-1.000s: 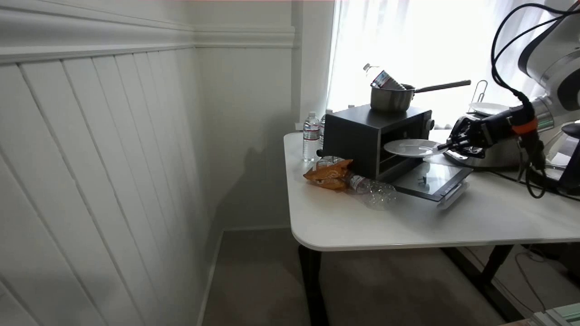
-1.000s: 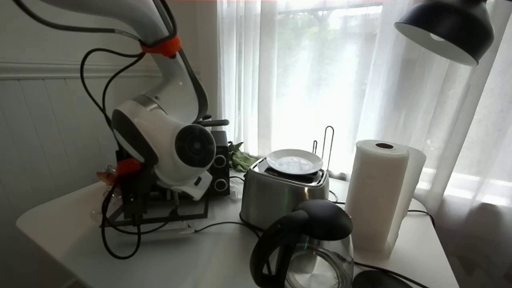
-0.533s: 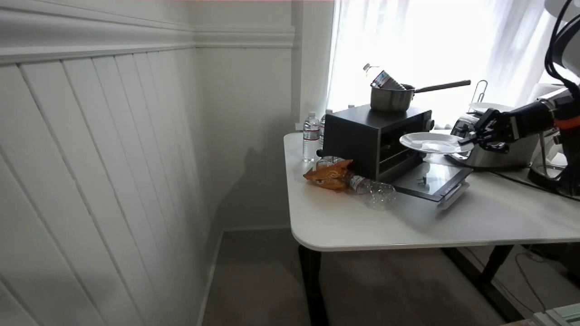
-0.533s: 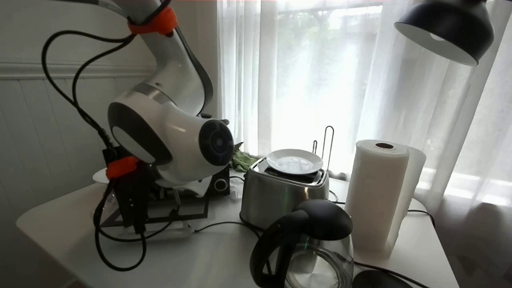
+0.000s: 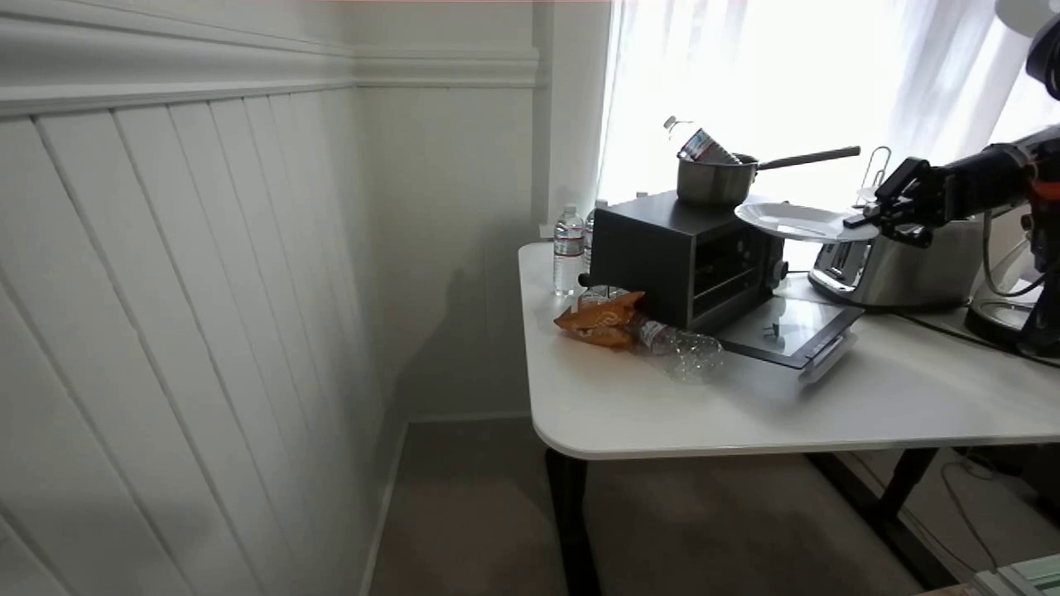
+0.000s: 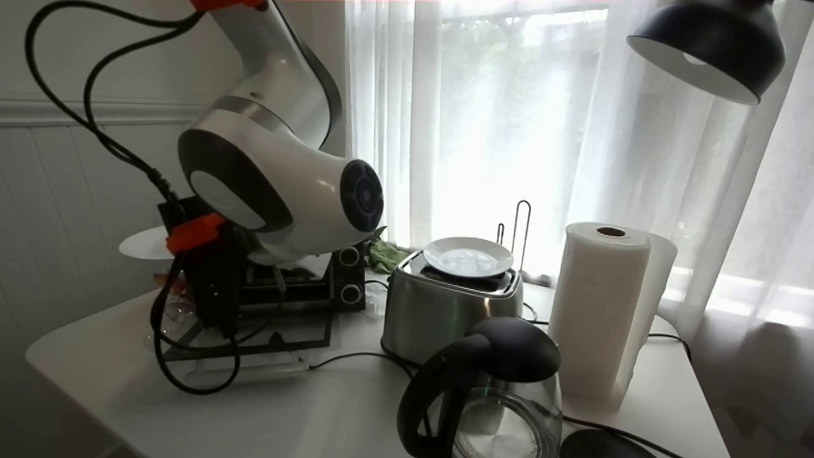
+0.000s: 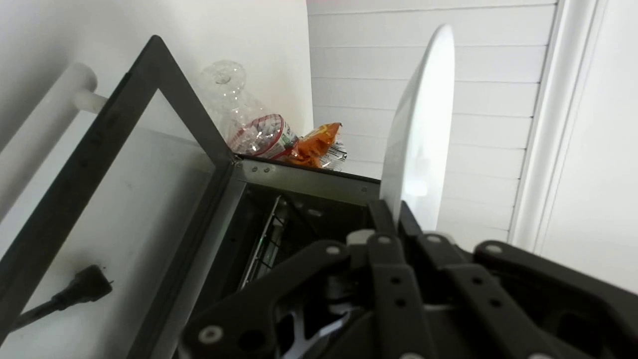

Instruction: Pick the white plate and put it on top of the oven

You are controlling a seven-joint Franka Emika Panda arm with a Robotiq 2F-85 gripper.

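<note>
White panelling (image 5: pixel 207 290) and a bright, sheer-curtained window (image 6: pixel 509 127) form the backdrop to a white tabletop (image 5: pixel 662 422). Your end effector (image 7: pixel 396 213) pinches the rim of a white plate (image 5: pixel 799 222): in the wrist view, that rim sits clamped between its tips, and the plate reaches out beyond them, seen nearly edge-on. You hold the plate in the air above the tabletop, tilted slightly. In an exterior view its free edge overlaps the upper front edge of the black oven (image 5: pixel 642 265), but you cannot tell whether any of it is over the oven's top.

The oven's glass door (image 5: pixel 782 327) is lowered, and a wire rack (image 7: pixel 262 244) shows inside. On the oven's top stands a metal saucepan (image 5: pixel 708 182) with a plastic bottle (image 5: pixel 708 149) leaning in it. Along one side of the oven, you have upright water bottles (image 5: pixel 568 248), an orange bag (image 5: pixel 600 323) and a clear bottle (image 5: pixel 667 339) lying down. Near its other side is a silver toaster (image 6: pixel 432 318) with a second plate (image 6: pixel 467 257) resting on top. A paper towel roll (image 6: pixel 598 318) and a glass kettle (image 6: pixel 515 350) stand near the toaster, and a dark lamp shade (image 6: pixel 712 51) shows at the upper right of an exterior view, where your robot arm (image 6: pixel 286 178) hides much of the oven.
</note>
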